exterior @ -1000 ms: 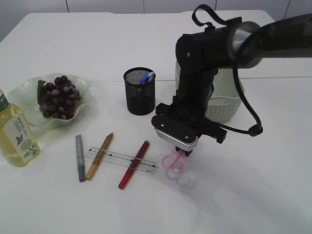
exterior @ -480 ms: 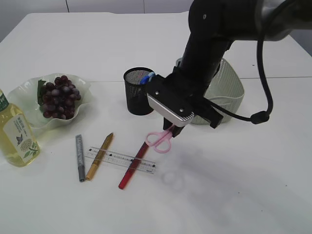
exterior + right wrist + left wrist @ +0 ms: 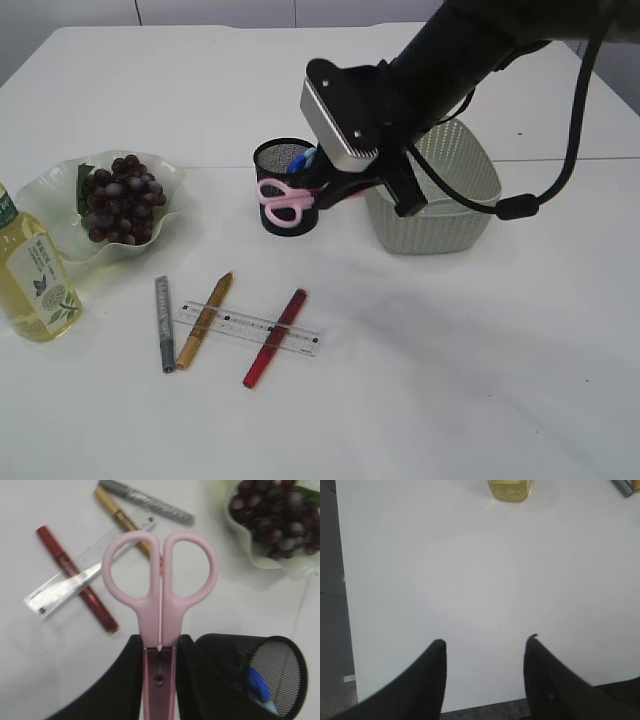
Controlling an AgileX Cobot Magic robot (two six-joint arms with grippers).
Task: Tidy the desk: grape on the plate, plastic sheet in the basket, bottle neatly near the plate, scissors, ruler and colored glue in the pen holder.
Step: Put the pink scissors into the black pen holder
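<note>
Two claws concern us: our right claw [image 3: 160,652] grips the pink scissors [image 3: 284,199], held in the air just beside the black pen holder [image 3: 287,188]; our left claw [image 3: 485,645] hangs open over bare surface [image 3: 485,570].

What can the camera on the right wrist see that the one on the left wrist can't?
Only the right wrist view shows the right claw gripping the pink scissors, plus the black pen holder, grapes, ruler, and red and gold glue pens. Only the left wrist view shows the open, empty left claw and the bottle. Both show the white table.
</note>
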